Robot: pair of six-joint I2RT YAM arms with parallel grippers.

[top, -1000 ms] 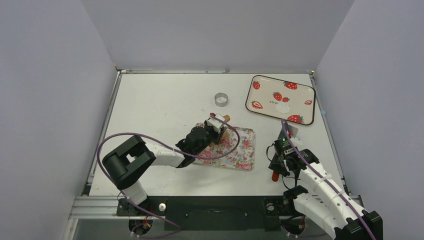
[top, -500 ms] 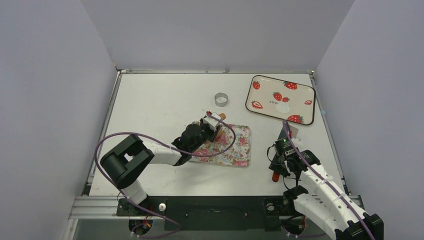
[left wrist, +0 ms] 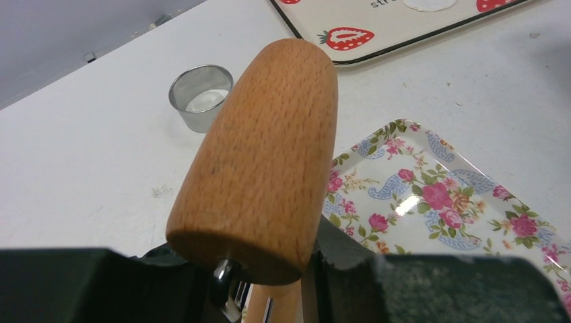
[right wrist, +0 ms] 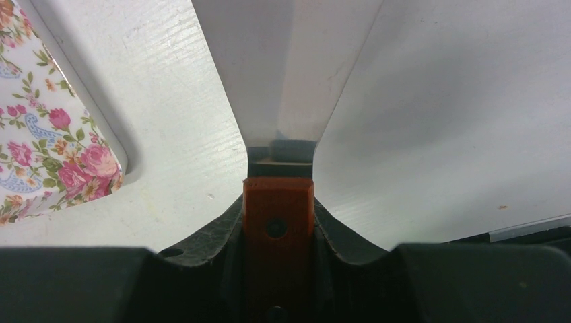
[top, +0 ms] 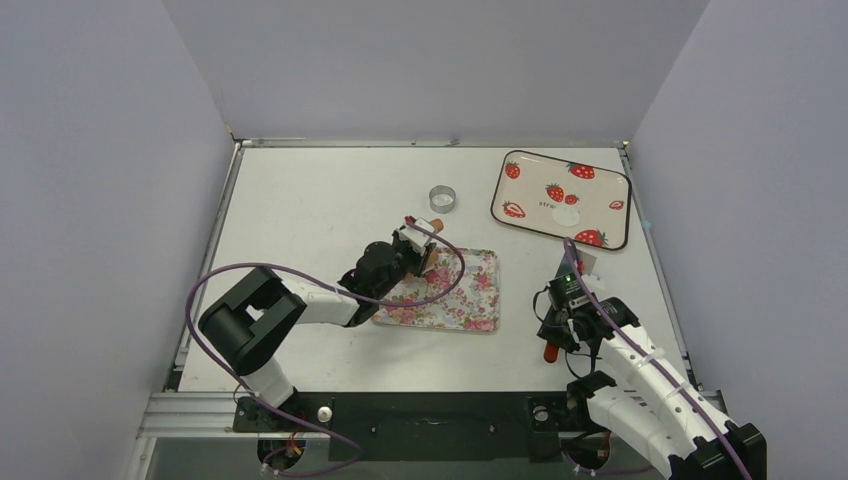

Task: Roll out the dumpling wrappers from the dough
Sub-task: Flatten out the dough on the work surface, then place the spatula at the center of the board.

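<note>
Bright even light, soft shadows, small glint on floral tray (left wrist: pixel 431 195).

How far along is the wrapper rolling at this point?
Done: one dumpling wrapper lies on the strawberry tray. In hand: the left gripper holds the wooden roller by the floral tray's far corner; the right gripper holds the red-handled spatula. Left: no dough shows on that tray, so remaining work is unclear.

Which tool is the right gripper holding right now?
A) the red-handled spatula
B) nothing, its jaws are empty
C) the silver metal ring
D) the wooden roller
A: in the right wrist view the right gripper is clamped on the red handle of the spatula. The wooden roller is in the left gripper, and the metal ring stands apart from both arms.
</note>
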